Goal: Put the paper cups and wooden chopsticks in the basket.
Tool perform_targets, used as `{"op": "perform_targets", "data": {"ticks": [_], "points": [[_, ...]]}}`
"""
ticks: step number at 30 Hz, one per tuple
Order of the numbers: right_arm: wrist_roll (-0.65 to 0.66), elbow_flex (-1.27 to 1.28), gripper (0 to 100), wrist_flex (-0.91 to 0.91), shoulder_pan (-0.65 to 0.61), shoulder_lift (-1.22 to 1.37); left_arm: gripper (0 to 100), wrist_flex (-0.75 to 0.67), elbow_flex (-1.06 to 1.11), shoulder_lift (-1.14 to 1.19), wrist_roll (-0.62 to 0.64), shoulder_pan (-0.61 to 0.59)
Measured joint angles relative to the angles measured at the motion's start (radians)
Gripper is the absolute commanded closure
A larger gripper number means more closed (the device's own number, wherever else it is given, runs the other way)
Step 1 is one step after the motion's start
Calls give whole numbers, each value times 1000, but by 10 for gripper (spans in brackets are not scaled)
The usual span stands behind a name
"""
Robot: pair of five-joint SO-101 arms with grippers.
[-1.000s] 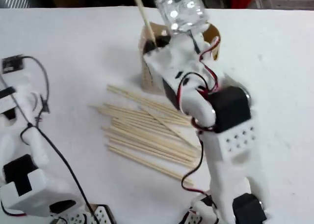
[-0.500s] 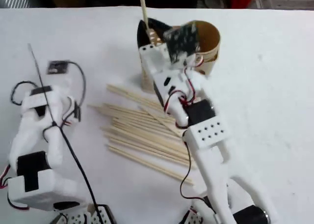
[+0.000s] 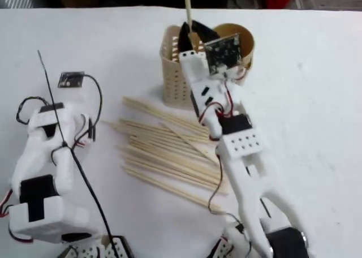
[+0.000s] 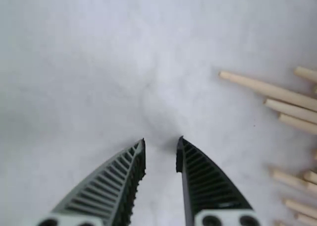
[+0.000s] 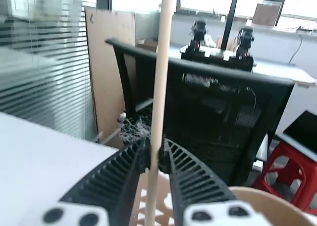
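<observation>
Pinching upright chopstick [image 5: 162, 62], right gripper [image 3: 190, 30] over basket [image 3: 172, 84], arm outstretched

right claw [image 5: 157, 145] clamped on upright chopstick [image 5: 163, 62], over the basket [image 5: 165, 201], black office chair [image 5: 223, 112] behind

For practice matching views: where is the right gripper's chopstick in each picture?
High view: chopstick upright at top centre, in the right gripper over the basket.
Right wrist view: vertical through the middle, between the fingers.
Left wrist view: faces loose chopsticks instead.
Shared landmark: the basket.
</observation>
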Motion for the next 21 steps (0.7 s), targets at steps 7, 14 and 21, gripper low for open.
{"op": "perform_targets", "data": {"ticks": [7,14,21], "points": [[0,-28,981,0,5,77,881,0,0,0,0,0],[0,-29,958,31,3,77,881,0,0,0,2,0],[0,-29,861,106,5,77,881,0,0,0,2,0]]}}
